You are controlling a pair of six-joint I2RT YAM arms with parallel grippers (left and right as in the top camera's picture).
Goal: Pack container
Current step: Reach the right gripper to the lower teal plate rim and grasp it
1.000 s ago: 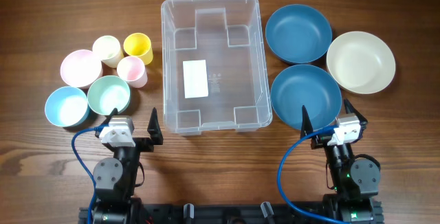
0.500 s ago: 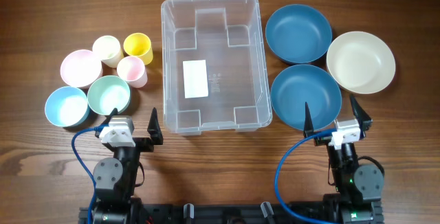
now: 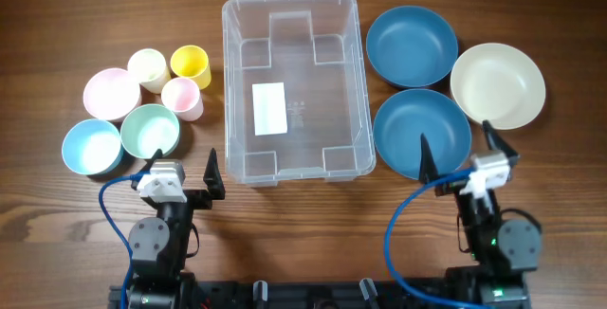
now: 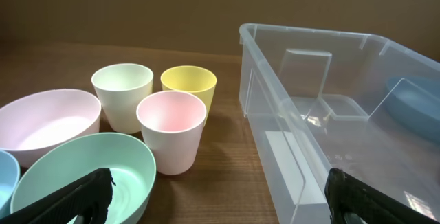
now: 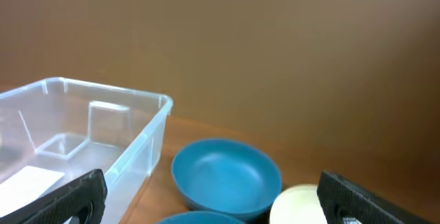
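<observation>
The large clear plastic rectangular container stands in the middle of the table, with its long side running from 6 to 12 o'clock. Inside it I see only the white label on the bottom, so I judge that the packing is not yet begun and all of it is left to do.

At 3 o'clock from the container lie two dark blue round bowls, and beyond them a cream round bowl. At 9 o'clock stand a yellow cup, a pale cream cup and a pink cup. Farther out are a pink bowl, a mint green bowl and a light blue bowl.

The left hand is at 7 o'clock from the container, its fingers wide apart and holding nothing. The right hand is at 5 o'clock, also spread and empty, at the near rim of the nearer blue bowl.
</observation>
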